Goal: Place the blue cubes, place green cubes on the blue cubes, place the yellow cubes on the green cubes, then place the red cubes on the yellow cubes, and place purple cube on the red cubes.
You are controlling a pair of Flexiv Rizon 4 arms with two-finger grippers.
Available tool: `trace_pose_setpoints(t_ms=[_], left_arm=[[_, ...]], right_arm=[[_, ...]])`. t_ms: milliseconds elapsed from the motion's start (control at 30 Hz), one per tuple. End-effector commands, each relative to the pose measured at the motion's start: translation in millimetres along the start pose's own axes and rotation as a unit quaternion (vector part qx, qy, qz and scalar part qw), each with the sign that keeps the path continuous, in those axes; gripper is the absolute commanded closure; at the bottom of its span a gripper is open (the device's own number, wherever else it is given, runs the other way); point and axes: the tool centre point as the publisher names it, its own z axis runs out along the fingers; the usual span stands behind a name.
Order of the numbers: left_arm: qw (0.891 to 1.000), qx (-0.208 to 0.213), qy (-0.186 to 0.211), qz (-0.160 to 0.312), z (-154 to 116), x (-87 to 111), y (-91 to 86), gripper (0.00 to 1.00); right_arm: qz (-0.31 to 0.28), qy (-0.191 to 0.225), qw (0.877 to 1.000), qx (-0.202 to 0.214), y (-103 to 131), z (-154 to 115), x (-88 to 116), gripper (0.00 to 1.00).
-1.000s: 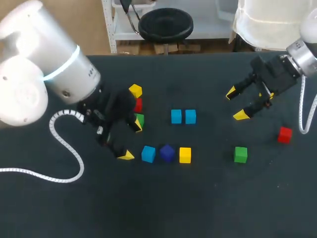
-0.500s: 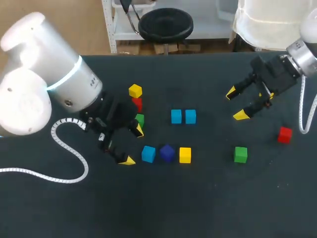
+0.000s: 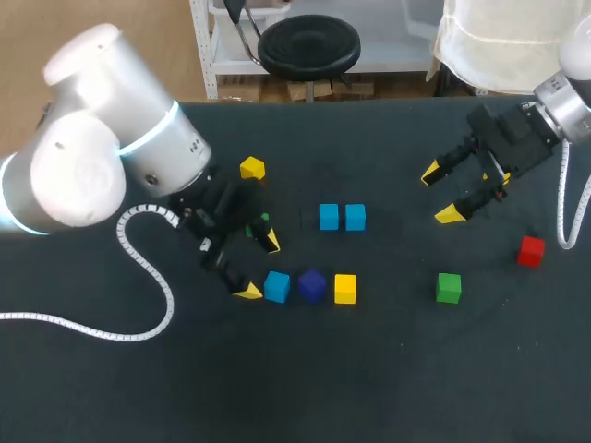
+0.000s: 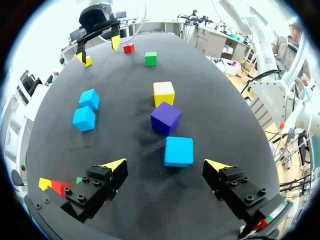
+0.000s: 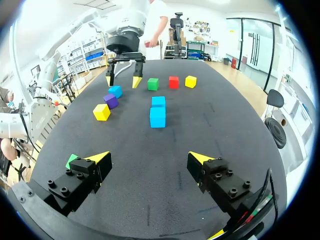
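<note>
Dark tabletop [image 3: 388, 388] fills the scene, with loose coloured cubes lying on it, each resting on the table itself; my left claw [image 3: 259, 268] hangs low over the left-middle of the table, its fingers spread wide and pinching nothing. Just ahead of its yellow tips sits the near blue cube [image 4: 178, 151], at the mouth of the claw but touching neither finger; beyond it, in one short row, come the purple cube [image 4: 165, 118] and then the row's yellow cube [image 4: 163, 93], all three close together. The blue pair [image 3: 342, 217], two blue cubes side by side with a small gap between them, lies near the table's middle, apart from that row.

Beside my left claw, partly covered by one finger, is the half-hidden green cube [image 3: 263, 221]; the tucked red cube [image 4: 60, 186] next to it shows only from the two wrist views; the far yellow cube [image 3: 251, 168] lies just past them, toward the table's far edge.

My right claw [image 3: 440, 194] hangs above the right part of the table, fingers likewise spread, gripping nothing, apart from every cube; the loose green cube [image 3: 448, 287] lies nearer the front on that side; the loose red cube [image 3: 530, 250] lies further right, toward the table's edge.
</note>
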Motion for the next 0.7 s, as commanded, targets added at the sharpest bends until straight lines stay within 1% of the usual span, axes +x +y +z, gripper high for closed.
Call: trace_pose_setpoints(t_ms=[33, 267, 333, 433, 700], left_arm=[[1.000, 0.012, 0.006, 0.002, 2.1, -0.5, 6.0, 0.00], [1.000, 0.013, 0.008, -0.004, 8.3, 5.4, 7.6, 0.00], [1.000, 0.010, 0.007, -0.011, 9.6, 6.2, 6.9, 0.00], [1.000, 0.007, 0.018, -0.024, 10.5, 7.6, 5.8, 0.00], [0.999, 0.004, 0.013, -0.037, 12.1, 11.7, 4.6, 0.00]], right_arm=[[0.000, -0.001, 1.000, 0.000, 0.0, 0.0, 0.1, 0.00], [0.000, -0.001, 1.000, 0.000, 0.0, 0.0, 0.1, 0.00], [0.000, -0.001, 1.000, 0.000, 0.0, 0.0, 0.1, 0.00], [0.000, -0.001, 1.000, 0.000, 0.0, 0.0, 0.1, 0.00], [0.000, -0.001, 1.000, 0.000, 0.0, 0.0, 0.1, 0.00]])
